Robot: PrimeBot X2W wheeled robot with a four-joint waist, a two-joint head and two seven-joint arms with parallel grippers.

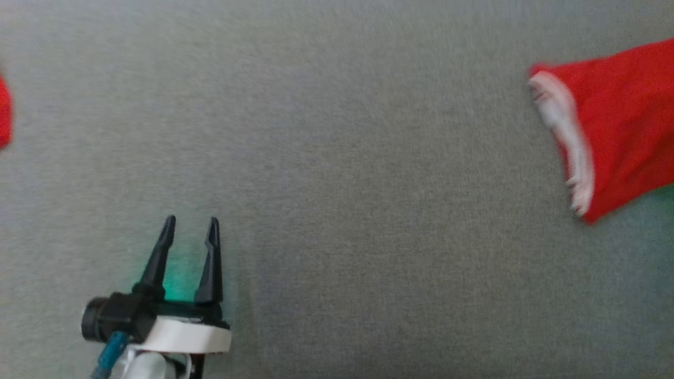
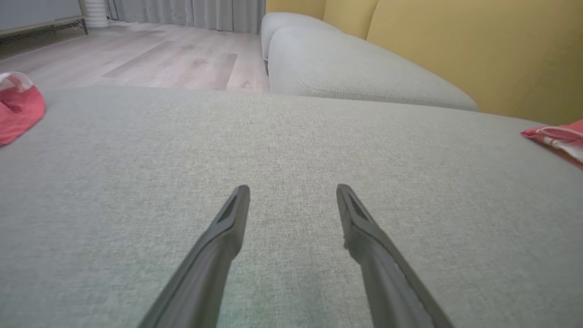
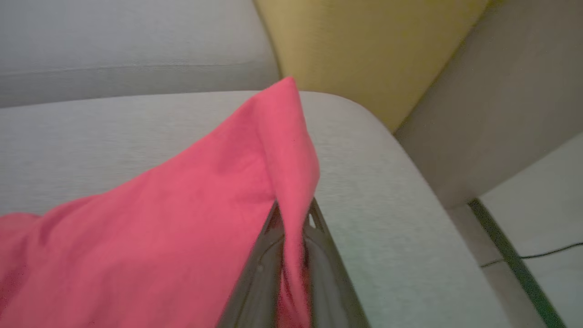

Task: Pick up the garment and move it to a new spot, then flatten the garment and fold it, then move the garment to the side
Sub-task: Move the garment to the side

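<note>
Early in the first step by the look of it, the pick-up. At the right end of the grey seat cushion (image 1: pixel 368 184), a red garment (image 1: pixel 621 121) with a white trimmed edge (image 1: pixel 566 137) facing the cushion's middle. In the right wrist view, right gripper (image 3: pixel 294 209) pinched together on a raised ridge of that red cloth. A peak of fabric stands up above the dark fingers (image 3: pixel 253 278) and the rest spills down onto the cushion's top, close to the cushion's rounded corner, with a yellow backrest (image 3: pixel 364 45) behind the cushion. Above the cushion's near left part, left gripper (image 1: pixel 191 221) with jaws standing wide apart, holding nothing, pointed across bare cushion fabric. At the cushion's far left edge, a second patch of red (image 1: pixel 4 113) with a pale bit on it; impossible to tell whether part of the same garment or another piece. Nothing flattened or folded yet, so most of the task ahead. Next, probably: open the right gripper and let go of the pinched ridge. Worth watching for a thin pinch slipping out, and for trailing cloth dragging over the cushion's right edge. After that, likely work for the free left gripper: taking an opposite edge so as to spread the cloth flat on the cushion.
</note>
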